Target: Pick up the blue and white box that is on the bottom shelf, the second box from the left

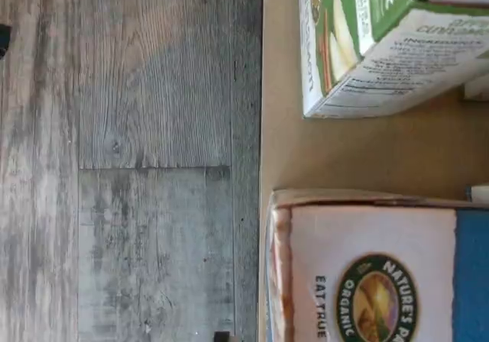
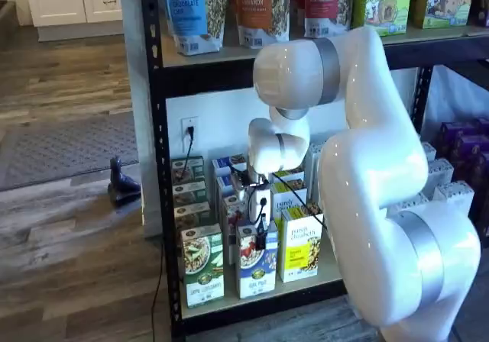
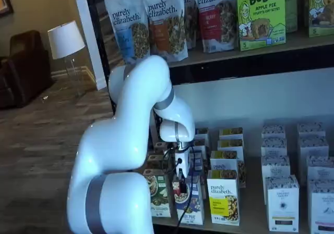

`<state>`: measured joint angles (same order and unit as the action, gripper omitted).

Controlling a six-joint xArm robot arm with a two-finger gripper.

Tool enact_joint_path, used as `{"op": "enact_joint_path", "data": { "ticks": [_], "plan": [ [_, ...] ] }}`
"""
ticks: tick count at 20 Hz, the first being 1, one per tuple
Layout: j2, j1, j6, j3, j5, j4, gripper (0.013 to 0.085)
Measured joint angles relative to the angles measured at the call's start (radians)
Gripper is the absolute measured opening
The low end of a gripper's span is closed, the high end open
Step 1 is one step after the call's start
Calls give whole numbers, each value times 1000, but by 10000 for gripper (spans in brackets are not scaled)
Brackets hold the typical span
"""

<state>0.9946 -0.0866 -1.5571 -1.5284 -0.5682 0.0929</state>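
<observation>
The blue and white box (image 2: 256, 269) stands at the front of the bottom shelf (image 2: 252, 300), between a green-and-white carton (image 2: 202, 266) and a yellow carton (image 2: 300, 244). It also shows in a shelf view (image 3: 190, 200). In the wrist view its white half with the round logo (image 1: 374, 296) lies close below the camera, beside the green carton (image 1: 367, 44) on the tan board (image 1: 367, 151). My gripper (image 2: 260, 239) hangs at the box's top edge; it also shows in a shelf view (image 3: 181, 180). Its black fingers are open, and I cannot tell whether they touch the box.
More rows of cartons stand behind and to the right on the bottom shelf (image 3: 284, 192). Granola bags and snack boxes fill the upper shelf (image 2: 260, 6). A black rack upright (image 2: 157, 166) stands left of the boxes. The grey wood floor (image 1: 130, 159) lies in front of the shelf edge.
</observation>
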Motion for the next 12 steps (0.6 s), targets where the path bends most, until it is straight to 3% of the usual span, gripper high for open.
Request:
{"op": "enact_joint_path", "data": {
  "ticks": [12],
  "plan": [
    [1, -9, 5, 14, 18, 4, 730]
  ]
}}
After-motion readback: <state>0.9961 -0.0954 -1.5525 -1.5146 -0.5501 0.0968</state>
